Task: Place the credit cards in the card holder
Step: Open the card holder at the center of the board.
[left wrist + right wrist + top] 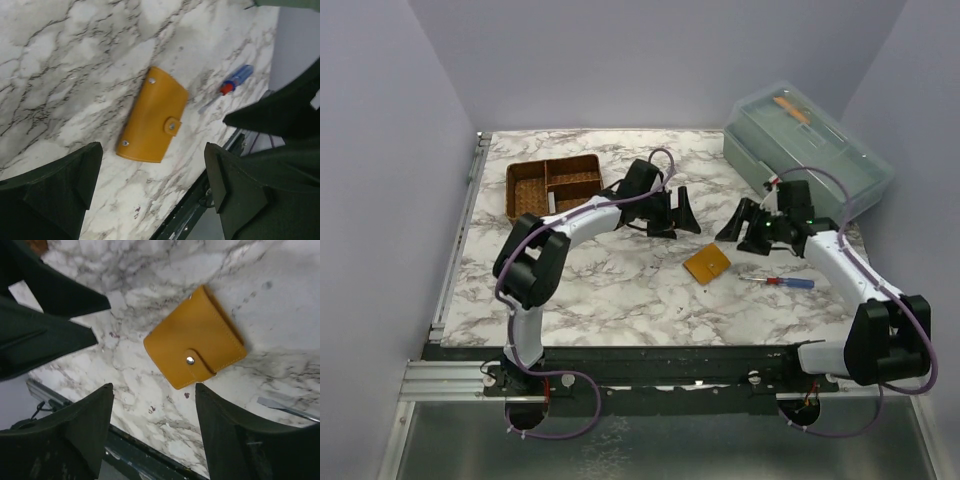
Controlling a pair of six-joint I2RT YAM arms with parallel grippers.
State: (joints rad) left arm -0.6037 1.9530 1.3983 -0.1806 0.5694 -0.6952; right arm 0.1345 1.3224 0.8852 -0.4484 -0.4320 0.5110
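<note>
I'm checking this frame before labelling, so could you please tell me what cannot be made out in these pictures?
Credit cards: none identifiable in any view; the woven basket compartments are too small in the top view.
Card holder: snapped shut, so its slots are hidden in every view.
Screwdriver: handle cut off by the right wrist view's edge.
Clear box: the orange item in it is too small and blurred, top view.

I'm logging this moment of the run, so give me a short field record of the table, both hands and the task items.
card holder: snapped shut, flat on the table, between the hands
credit cards: none visible
left hand: open, empty, above the table
right hand: open, empty, above the table
screwdriver: lying right of the card holder
basket: far left, divided
lidded box: far right
</note>
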